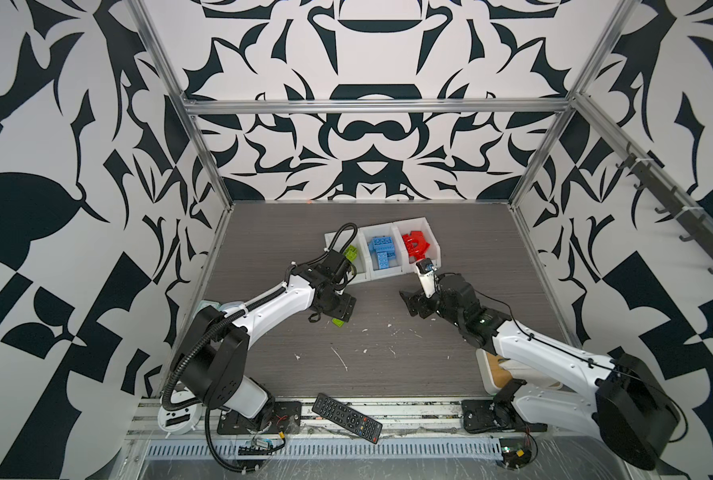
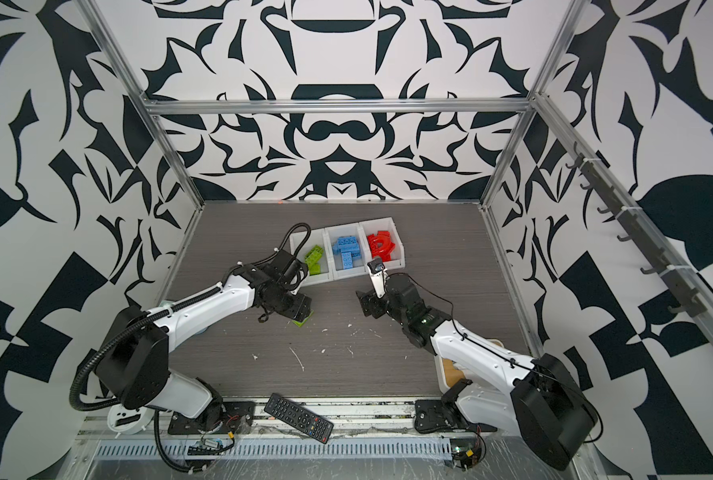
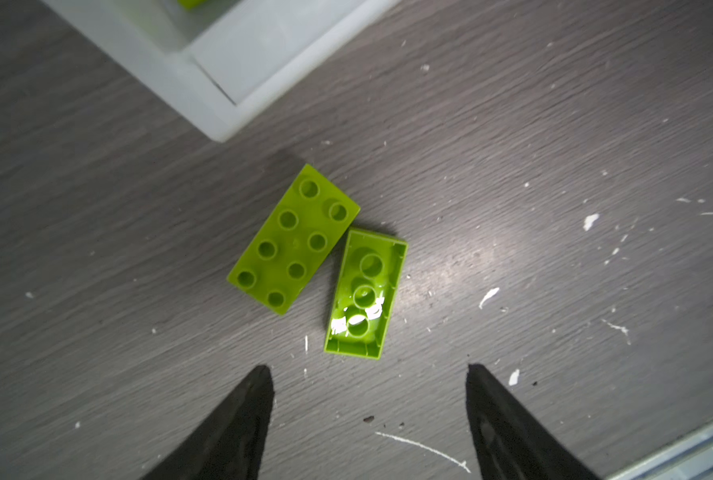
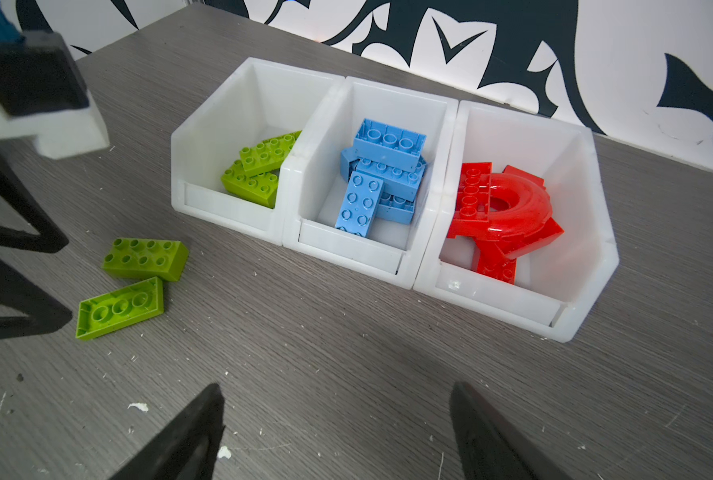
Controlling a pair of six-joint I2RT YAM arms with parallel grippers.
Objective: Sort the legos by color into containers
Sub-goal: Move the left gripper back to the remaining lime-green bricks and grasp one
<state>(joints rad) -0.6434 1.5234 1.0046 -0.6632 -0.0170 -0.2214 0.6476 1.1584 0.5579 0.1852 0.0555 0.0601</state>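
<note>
Just beyond the fingertips of the left gripper (image 3: 367,366), on the table (image 3: 554,124) short of the containers (image 4: 454,120): two loose lime green legos (image 4: 145,257), side by side, touching or nearly so. Nearest, the upturned brick (image 3: 365,293), hollow side up, long axis pointing almost straight away from the parted, empty jaws; looks set to fit between them across its narrow width. Beside it, the studs-up brick (image 3: 293,239), skewed. Farther off, facing the bins: the right gripper (image 4: 336,388), likewise spread and holding nothing. Seems the left arm's pick, bound for the green bin (image 4: 217,137).
</note>
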